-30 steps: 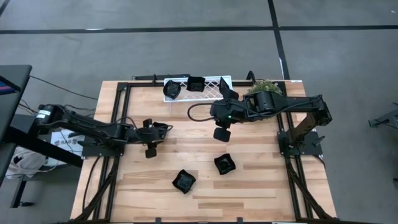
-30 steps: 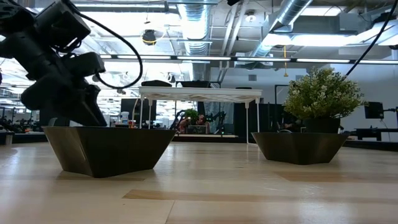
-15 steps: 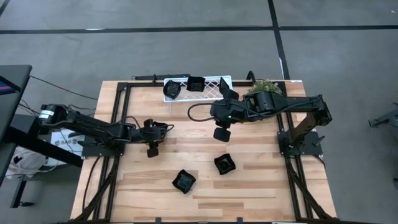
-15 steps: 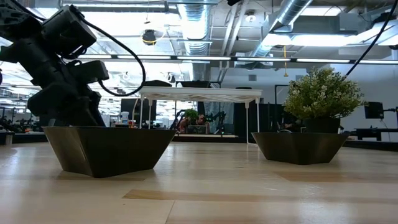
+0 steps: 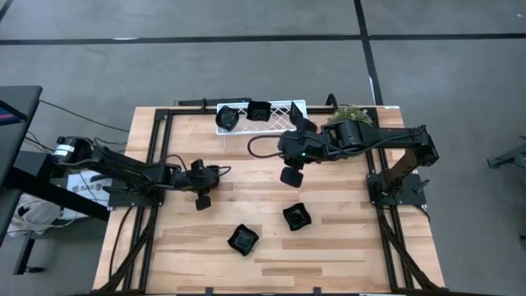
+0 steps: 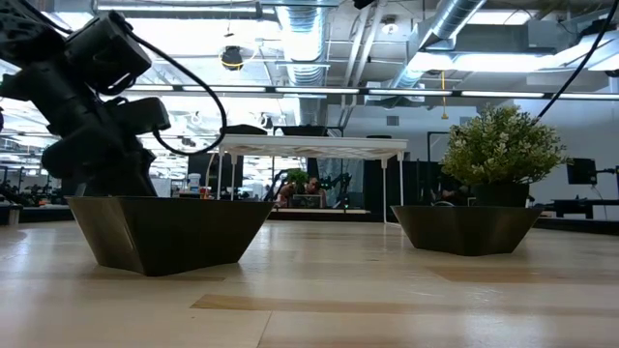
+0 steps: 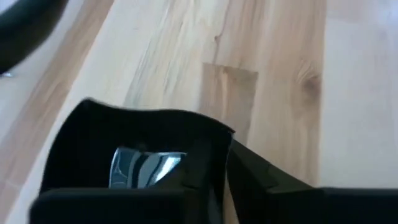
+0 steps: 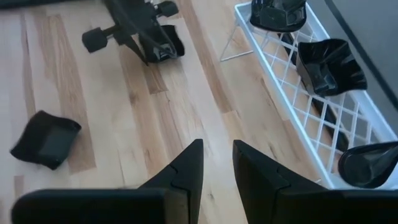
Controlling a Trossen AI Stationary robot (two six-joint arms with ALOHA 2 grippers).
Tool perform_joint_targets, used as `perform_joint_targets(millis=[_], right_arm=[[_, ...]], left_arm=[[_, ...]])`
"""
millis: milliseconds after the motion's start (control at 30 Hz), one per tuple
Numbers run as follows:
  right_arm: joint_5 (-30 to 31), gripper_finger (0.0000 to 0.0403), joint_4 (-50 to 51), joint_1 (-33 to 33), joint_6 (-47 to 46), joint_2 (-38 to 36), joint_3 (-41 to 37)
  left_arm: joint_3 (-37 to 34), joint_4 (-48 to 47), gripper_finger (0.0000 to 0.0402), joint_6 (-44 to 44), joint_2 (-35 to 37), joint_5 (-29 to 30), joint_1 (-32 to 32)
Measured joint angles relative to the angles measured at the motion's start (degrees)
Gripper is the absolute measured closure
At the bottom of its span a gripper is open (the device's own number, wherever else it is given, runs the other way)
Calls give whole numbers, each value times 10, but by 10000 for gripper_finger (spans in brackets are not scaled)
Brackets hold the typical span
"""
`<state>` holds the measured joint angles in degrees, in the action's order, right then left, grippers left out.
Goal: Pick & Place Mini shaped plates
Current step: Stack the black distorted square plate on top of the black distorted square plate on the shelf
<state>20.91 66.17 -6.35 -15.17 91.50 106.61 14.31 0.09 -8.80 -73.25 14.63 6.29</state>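
In the high view, our left gripper [image 5: 200,191] was low over the table's [image 5: 345,247] left side, pinching a plate [image 5: 204,202]; the right gripper [image 5: 289,174] waited by the tray [image 5: 279,111], its fingers near together with nothing between them. In the low view, two more plates [image 6: 169,232] sat in front, not yet picked. In the left wrist view, the plate's wall sat in our grip, so we thought it best to lift slowly and straight up so the smooth dish would not slip, and a second ago that gripper was only part open.
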Motion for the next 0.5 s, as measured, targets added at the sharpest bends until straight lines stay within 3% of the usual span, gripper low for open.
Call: perform_joint_targets(millis=[167, 500], right_arm=[[1, 321, -22, 0, -68, 0, 0], [74, 321, -72, -13, -222, 43, 1]], left_arm=[[0, 21, 390, -37, 0, 0, 21], [19, 91, 394, -56, 0, 1, 69]])
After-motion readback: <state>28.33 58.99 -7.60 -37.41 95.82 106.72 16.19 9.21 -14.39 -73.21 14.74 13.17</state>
